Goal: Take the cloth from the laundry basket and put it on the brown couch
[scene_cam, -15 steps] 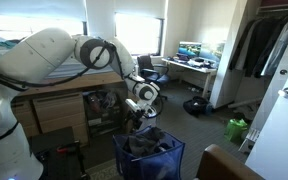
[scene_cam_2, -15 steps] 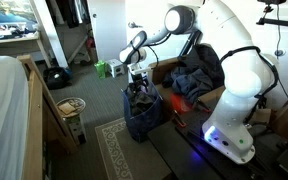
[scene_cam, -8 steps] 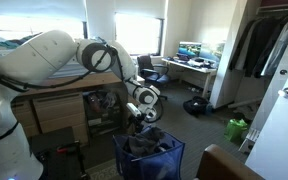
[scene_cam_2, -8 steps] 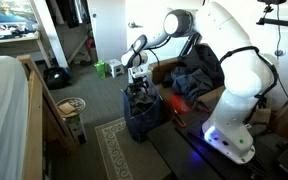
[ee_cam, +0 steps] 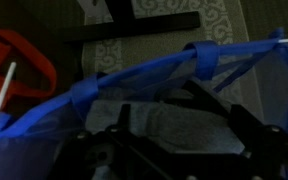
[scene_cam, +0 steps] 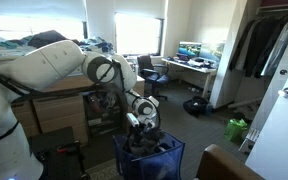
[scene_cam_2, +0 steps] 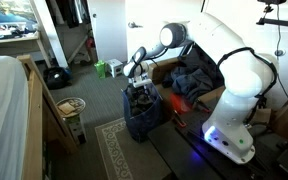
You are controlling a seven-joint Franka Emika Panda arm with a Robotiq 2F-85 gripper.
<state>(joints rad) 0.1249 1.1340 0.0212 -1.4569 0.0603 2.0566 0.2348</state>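
**A:** The tool point(scene_cam: 136, 122) hangs at a tilt over the laundry basket point(scene_cam: 121, 158), wrist not straight above. I'd say it can still drop cleanly between the blue walls.

**B:** In the wrist view it looks spread wide, with grey fabric showing in the gap and nothing pinched yet.

**A:** The cloth point(scene_cam: 152, 143) sits bunched inside the basket, a dark heap.

**B:** It's too crumpled to show a long axis, so I can't tell which way it points. The brown couch point(scene_cam: 226, 162) sits well apart, down in the corner.

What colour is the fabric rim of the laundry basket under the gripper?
Bright blue. The soft-sided laundry basket shows its rim best in the wrist view.
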